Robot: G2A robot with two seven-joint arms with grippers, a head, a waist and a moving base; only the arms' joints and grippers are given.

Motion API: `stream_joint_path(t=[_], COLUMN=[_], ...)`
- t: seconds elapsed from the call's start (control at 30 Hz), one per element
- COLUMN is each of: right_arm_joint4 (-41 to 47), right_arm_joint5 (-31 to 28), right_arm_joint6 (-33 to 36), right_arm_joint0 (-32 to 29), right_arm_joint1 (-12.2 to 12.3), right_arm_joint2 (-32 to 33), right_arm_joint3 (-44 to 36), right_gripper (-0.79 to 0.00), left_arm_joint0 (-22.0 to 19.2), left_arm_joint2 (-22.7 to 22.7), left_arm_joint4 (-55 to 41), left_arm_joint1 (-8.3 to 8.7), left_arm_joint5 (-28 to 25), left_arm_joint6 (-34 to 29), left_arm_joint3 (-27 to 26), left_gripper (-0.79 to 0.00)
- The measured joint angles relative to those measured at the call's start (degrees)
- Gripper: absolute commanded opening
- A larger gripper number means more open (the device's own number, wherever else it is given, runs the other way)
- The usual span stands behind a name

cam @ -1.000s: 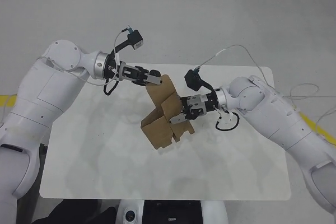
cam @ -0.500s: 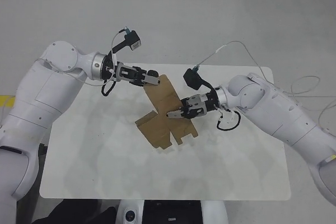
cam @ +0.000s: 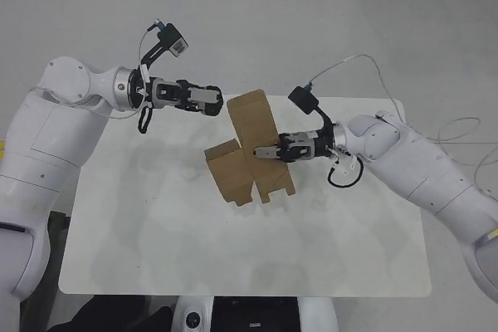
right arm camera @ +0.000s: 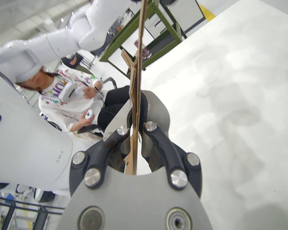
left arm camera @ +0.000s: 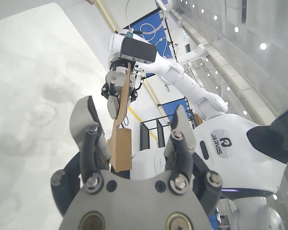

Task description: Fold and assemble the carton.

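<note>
The carton (cam: pixel 251 120) is matt cardboard; the table (cam: pixel 149 224) looks smooth, perhaps laminate.

carton (cam: pixel 249 124): 1 | left claw (cam: pixel 220 99) + right claw (cam: pixel 263 153): 2 | table (cam: pixel 149 236): 1

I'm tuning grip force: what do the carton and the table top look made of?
The carton looks like plain brown cardboard, matte and unprinted. Seen edge-on in the right wrist view it is thin and layered, perhaps corrugated, though no fluting is clear. The table has a white, smooth, hard-looking top with faint grey smudges, possibly laminate or coated board; the look leaves that open.
</note>
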Motion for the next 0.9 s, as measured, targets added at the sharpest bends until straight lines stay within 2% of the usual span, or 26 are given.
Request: stream_joint_path(t=[0.27, 0.47, 0.67, 0.87, 0.9], right_arm_joint4=[10.5, 11.8, 10.2, 8.5, 8.2], right_arm_joint5=[4.2, 9.3, 11.4, 12.7, 12.8], right_arm_joint6=[3.0, -1.1, -4.7, -6.3, -6.5], right_arm_joint0=[-0.9, -2.7, -4.6, -6.1, -6.3], right_arm_joint1=[-1.2, -2.5, -3.5, -4.4, -4.5], right_arm_joint2=[2.3, 5.0, 7.5, 9.8, 10.2], right_arm_joint3=[4.6, 7.2, 7.1, 7.2, 7.2], right_gripper=[-0.785, -0.785, -0.785, -0.785, -0.785], left_arm_joint0=[5.1, 8.4, 9.6, 9.4, 9.3], left_arm_joint2=[-1.7, -1.7, -0.8, 0.6, 0.8], left_arm_joint4=[2.1, 1.6, 2.2, 1.3, 1.1], left_arm_joint1=[1.29, 1.39, 0.7, -0.81, -1.07], left_arm_joint5=[-3.0, -3.5, -4.2, -4.5, -4.5], left_arm_joint6=[3.0, 3.5, 4.2, 4.5, 4.6], left_arm_joint3=[-1.0, -1.7, -1.2, 1.0, 1.3], left_gripper=[0.0, 0.0, 0.0, 0.0, -0.12])
